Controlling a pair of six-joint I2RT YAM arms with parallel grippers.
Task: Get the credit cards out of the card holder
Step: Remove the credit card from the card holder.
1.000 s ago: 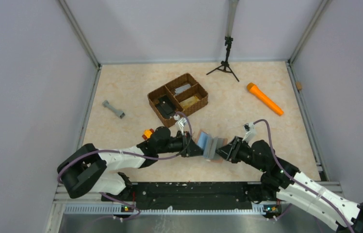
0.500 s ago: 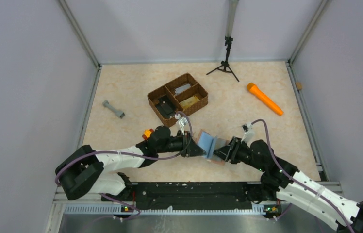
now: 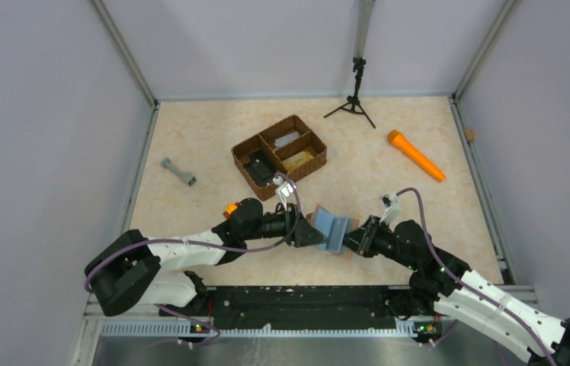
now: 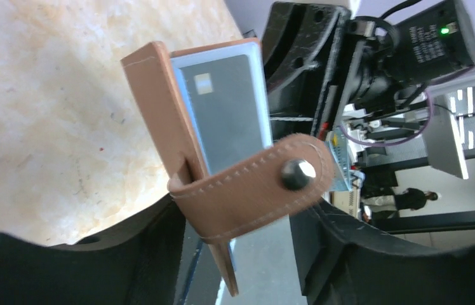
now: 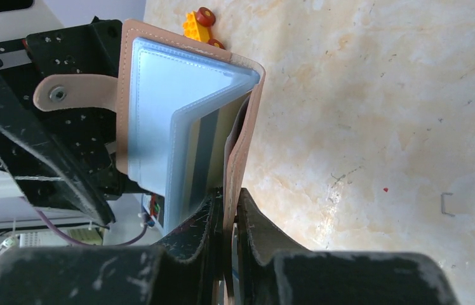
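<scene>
Top external: card holder [image 3: 333, 227] on edge, spread open, above the table's [image 3: 389, 191] near middle, between left gripper [image 3: 309, 232] and right gripper [image 3: 352, 238]; left wrist: jaws well apart, snap strap [image 4: 254, 187] between them, grey card [image 4: 228, 108] pocketed; right wrist: fingers pinched tight on the tan cover, blue-grey sleeves [image 5: 159, 127] fanned.
</scene>
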